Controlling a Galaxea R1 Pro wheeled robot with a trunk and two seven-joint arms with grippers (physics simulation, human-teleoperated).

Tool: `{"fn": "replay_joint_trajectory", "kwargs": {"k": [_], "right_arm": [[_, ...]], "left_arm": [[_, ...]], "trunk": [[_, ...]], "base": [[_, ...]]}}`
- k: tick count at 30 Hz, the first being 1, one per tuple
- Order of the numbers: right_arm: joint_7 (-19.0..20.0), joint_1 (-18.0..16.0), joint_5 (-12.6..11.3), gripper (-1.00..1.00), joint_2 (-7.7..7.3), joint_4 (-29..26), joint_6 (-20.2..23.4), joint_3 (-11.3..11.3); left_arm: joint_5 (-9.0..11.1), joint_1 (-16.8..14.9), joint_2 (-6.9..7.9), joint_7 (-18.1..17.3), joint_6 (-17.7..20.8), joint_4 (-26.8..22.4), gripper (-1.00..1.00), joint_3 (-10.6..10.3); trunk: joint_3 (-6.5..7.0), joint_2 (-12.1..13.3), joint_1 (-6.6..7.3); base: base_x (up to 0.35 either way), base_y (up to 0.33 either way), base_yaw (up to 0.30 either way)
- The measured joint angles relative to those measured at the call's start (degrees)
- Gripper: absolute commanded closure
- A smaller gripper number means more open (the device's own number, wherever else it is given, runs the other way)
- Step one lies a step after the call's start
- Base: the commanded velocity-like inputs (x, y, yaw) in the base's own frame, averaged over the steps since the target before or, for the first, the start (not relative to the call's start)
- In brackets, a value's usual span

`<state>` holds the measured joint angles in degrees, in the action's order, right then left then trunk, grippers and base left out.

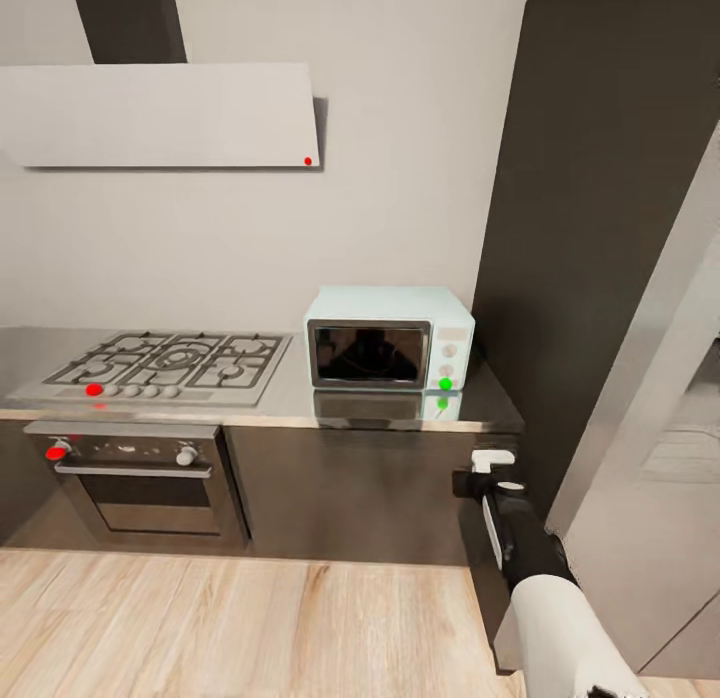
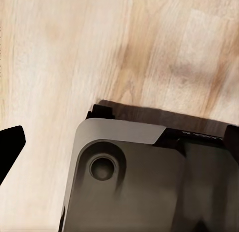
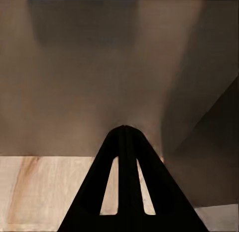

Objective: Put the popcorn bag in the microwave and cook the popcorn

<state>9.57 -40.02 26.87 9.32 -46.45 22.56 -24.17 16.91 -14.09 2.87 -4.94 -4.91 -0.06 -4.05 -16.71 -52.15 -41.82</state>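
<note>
The right arm [image 1: 535, 568] reaches up from the lower right of the head view toward the dark cabinet fronts, its white forearm cut off by the frame edge and its far end too small there to read. In the right wrist view the right gripper [image 3: 124, 129] shows as two dark fingers pressed together at their tips, closed with nothing between them, pointing at a glossy dark cabinet front [image 3: 99, 67] above a strip of wooden floor [image 3: 45, 192]. In the left wrist view one dark fingertip [image 2: 10, 144] of the left gripper pokes in at the edge; the other finger shows at the right edge, so it is wide open and holds nothing. Below it lies the pale wooden floor [image 2: 74, 52] and a grey rounded part of the robot's base [image 2: 129, 182]. The microwave [image 1: 390, 338] stands on the countertop [image 1: 300, 398] near its right end, door shut, its dark glass reflecting the room so the inside cannot be made out; a green dot sits on its control panel and mirrors in the shiny top. To its left, set into the same surface, is a gas hob [image 1: 165, 363] with a red-marked knob, and under it an oven [image 1: 140, 478]. A pale extractor hood [image 1: 160, 113] hangs on the grey wall above, and a tall dark panel [image 1: 600, 228] closes the counter at the right.
</note>
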Motion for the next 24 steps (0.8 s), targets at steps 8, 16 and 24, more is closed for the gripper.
{"fn": "replay_joint_trajectory", "kwargs": {"k": [8, 16, 24], "right_arm": [[-0.7, 0.2, -0.3, 1.00, -6.37, 45.0, -13.7, -0.1], [-0.6, 14.2, -0.2, 1.00, -7.94, 48.3, -19.1, 0.0], [-0.4, 25.0, -0.4, 1.00, -8.77, 48.2, -22.1, 0.1]], "left_arm": [[0.0, 0.0, 0.02, 0.0, 0.0, 0.0, -1.00, 0.0], [0.0, 0.0, 0.02, 0.0, 0.0, 0.0, -1.00, 0.0], [0.1, 0.1, 0.11, 0.1, 0.1, 0.1, -1.00, 0.0]], "trunk": [[-0.01, 0.0, 0.01], [-0.02, 0.0, 0.01], [-0.01, 0.0, 0.01]], "base": [[-0.001, 0.000, 0.000], [0.000, 0.000, 0.000], [0.000, 0.000, 0.000]]}}
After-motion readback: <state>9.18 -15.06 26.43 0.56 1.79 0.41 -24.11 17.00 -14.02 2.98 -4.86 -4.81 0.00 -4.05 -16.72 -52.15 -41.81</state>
